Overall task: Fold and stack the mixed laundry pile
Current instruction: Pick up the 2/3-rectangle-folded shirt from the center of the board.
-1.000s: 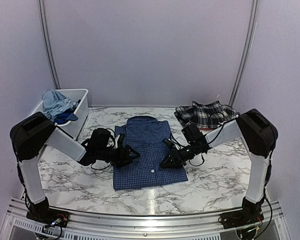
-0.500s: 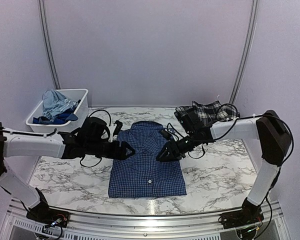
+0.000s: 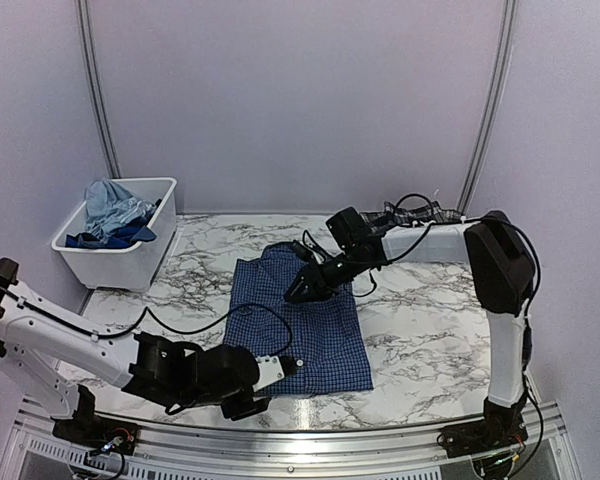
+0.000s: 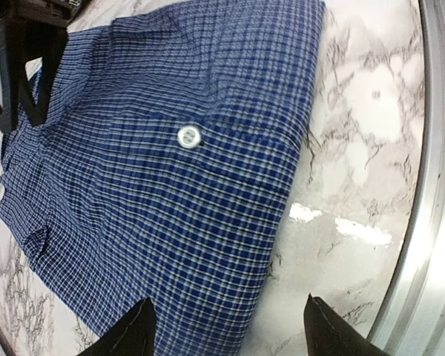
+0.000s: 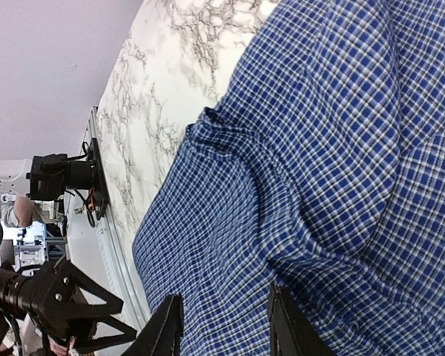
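Navy checked shirt (image 3: 298,330) beneath right claw (image 3: 298,292); white bin (image 3: 120,262), plaid piece (image 3: 425,212) behind

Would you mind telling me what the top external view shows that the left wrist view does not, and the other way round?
Only the top external view shows the white bin holding a light blue garment, and the plaid piece behind the right arm. Only the left wrist view makes out the weave up close. Both show the navy check shirt on the marble table, with the right gripper over it.
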`<act>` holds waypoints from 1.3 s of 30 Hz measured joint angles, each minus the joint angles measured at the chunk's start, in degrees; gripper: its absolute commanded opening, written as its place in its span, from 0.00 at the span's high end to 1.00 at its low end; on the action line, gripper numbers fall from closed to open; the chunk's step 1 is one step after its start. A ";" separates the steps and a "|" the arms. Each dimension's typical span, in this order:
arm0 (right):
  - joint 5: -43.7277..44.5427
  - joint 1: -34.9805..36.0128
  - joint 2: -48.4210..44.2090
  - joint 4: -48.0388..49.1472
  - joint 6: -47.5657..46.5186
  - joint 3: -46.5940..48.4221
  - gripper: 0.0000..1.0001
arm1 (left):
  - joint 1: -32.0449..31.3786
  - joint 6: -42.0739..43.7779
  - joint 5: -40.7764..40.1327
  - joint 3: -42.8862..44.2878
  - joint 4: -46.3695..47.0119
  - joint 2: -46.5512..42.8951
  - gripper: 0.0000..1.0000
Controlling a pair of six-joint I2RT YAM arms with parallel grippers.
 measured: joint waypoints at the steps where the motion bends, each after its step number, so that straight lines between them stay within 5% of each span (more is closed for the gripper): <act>1: 0.20 0.02 1.01 -0.42 -0.24 0.68 0.65 | -0.94 1.25 -1.25 0.39 -0.09 1.79 0.31; 11: 2.27 0.13 10.16 -1.53 -3.21 4.35 0.68 | -3.67 10.91 -12.22 4.87 1.44 13.86 0.47; 20: 1.68 0.09 10.69 -1.09 -5.27 4.28 0.68 | -4.24 16.76 -18.71 6.47 3.89 17.59 1.00; 31: 0.87 2.12 8.28 -0.31 -7.76 -0.20 0.73 | -4.24 14.19 -11.58 9.77 -6.29 5.09 1.00; 39: 0.09 11.04 -1.07 -0.28 -8.48 -14.21 0.76 | -2.43 8.63 1.53 17.33 -18.25 -4.35 1.00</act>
